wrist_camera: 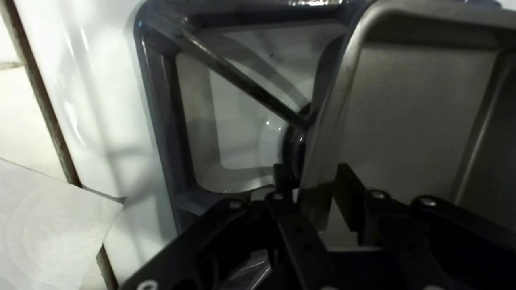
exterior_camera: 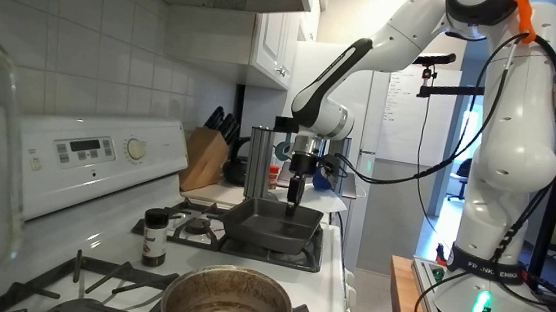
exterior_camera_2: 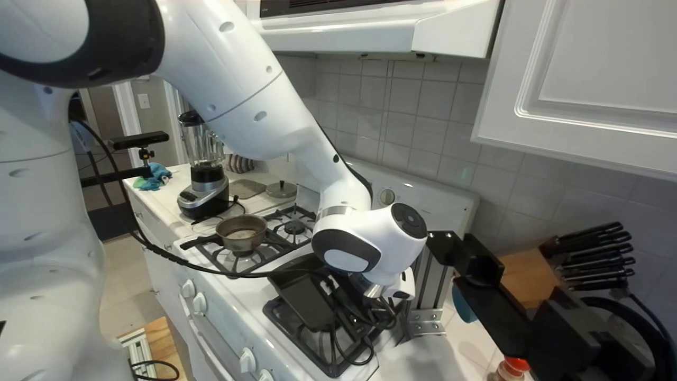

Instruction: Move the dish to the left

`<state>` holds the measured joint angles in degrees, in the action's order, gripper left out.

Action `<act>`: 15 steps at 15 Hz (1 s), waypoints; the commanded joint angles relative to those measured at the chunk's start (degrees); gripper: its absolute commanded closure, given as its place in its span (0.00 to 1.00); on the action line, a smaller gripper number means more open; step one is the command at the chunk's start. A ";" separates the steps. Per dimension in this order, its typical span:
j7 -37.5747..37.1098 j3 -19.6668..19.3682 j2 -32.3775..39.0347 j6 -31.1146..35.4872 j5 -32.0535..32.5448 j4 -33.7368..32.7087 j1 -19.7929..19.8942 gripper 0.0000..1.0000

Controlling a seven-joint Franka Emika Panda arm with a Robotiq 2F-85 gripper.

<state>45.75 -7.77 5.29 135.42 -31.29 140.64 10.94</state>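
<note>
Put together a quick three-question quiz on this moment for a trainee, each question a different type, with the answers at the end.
1. Multiple choice: which of these stands on the white stovetop?
A) the blender
B) the spice jar
C) the blue cloth

2. True or false: black handles stick out of the knife block.

3. Short answer: in the wrist view, what lies between the jaws of the gripper?

Key:
1. B
2. True
3. The wall of the dark square pan
</note>
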 commanded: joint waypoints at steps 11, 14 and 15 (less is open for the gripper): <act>1.43 0.46 0.81 0.01 -1.69 -0.70 0.39 0.73; 1.43 0.42 0.82 0.03 -1.75 -0.67 0.43 0.72; 1.43 0.41 0.84 0.03 -1.73 -0.67 0.44 0.73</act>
<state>45.75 -7.73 5.29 135.42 -31.29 140.63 10.96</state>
